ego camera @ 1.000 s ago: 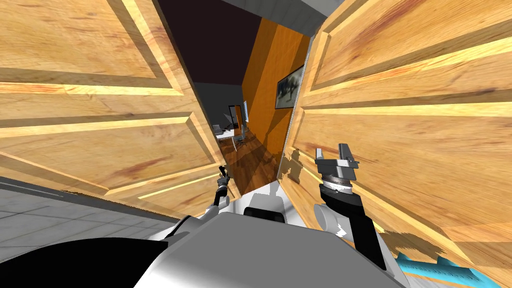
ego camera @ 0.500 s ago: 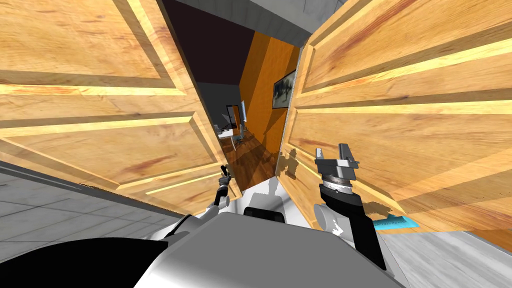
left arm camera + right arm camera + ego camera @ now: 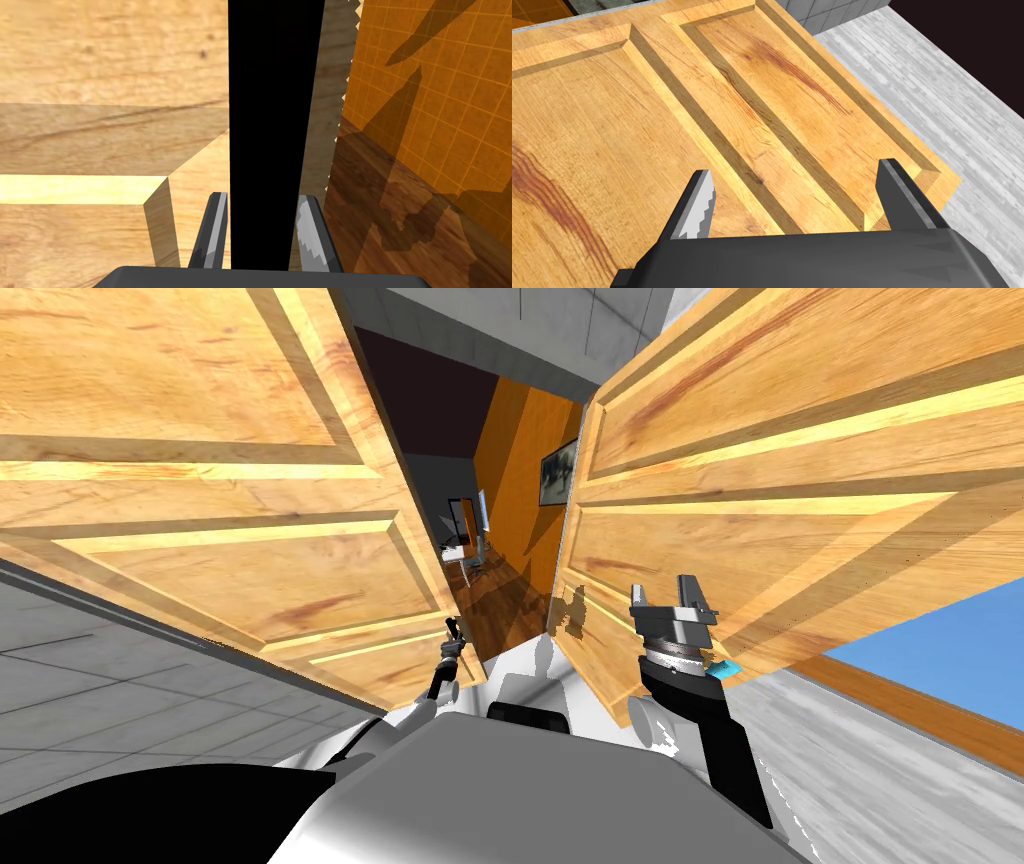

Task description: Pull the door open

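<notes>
Where the panelled light-wood door leaf [image 3: 200, 518] stands ajar at the robot's left, its long black handle bar [image 3: 272, 125] lies pinched in the left pincer [image 3: 262, 196], running along its fingers. The right pincer [image 3: 672, 596], spread, faces the other wooden leaf [image 3: 800, 488]; pale grey floor [image 3: 880, 788] alongside leaves room to pull.

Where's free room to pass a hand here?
Free: the gap between left door and right door; grey floor beyond the open right tool. Tight: left tool, shut on a black bar, at the left door's edge.
</notes>
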Available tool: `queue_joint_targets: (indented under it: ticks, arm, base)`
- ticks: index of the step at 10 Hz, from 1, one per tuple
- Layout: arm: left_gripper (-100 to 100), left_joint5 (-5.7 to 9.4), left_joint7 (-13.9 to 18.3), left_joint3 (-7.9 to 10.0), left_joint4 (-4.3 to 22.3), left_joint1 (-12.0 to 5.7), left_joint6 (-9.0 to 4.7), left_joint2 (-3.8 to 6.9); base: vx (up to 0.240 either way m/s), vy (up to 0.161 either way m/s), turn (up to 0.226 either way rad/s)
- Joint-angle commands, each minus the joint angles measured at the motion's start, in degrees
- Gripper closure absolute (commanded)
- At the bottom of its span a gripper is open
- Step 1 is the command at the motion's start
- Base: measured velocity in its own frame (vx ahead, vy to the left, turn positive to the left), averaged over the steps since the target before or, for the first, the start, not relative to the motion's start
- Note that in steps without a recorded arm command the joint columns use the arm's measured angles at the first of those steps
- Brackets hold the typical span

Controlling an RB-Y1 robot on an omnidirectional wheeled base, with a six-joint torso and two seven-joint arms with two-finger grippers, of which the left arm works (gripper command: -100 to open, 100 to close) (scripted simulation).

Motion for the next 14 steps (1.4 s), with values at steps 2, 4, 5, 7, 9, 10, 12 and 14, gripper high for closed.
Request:
queue_joint_targets:
  ticks: [2,4,5,7,9,10,12,14]
  arm:
    - [100,-0.58,0.91,-1.15,-0.28,0.37,-0.02,0.34]
    - [100,-1.16,1.93,-2.31,-0.71,0.68,-0.26,0.91]
    - [100,-1.66,2.79,-3.29,-1.08,0.93,-0.46,1.39]
    - [100,-2.31,3.91,-4.57,-1.55,1.27,-0.72,2.02]
    - [100,-3.01,5.11,-5.95,-2.06,1.63,-1.00,2.70]
    - [100,-2.85,4.84,-5.62,-1.41,1.33,-0.99,2.44]
    - [100,-3.95,6.66,-7.77,-2.00,2.04,-1.68,3.43]
    - [100,-4.95,8.39,-9.69,-2.66,2.56,-2.45,4.55]
  base:
    - [-0.109,-0.008,-0.040]
    - [-0.232,0.001,-0.075]
    - [-0.242,0.033,-0.086]
    - [-0.222,0.032,-0.067]
    - [-0.248,0.045,-0.070]
    - [-0.107,0.013,-0.025]
    - [-0.189,0.025,-0.068]
    - [-0.230,0.034,-0.057]
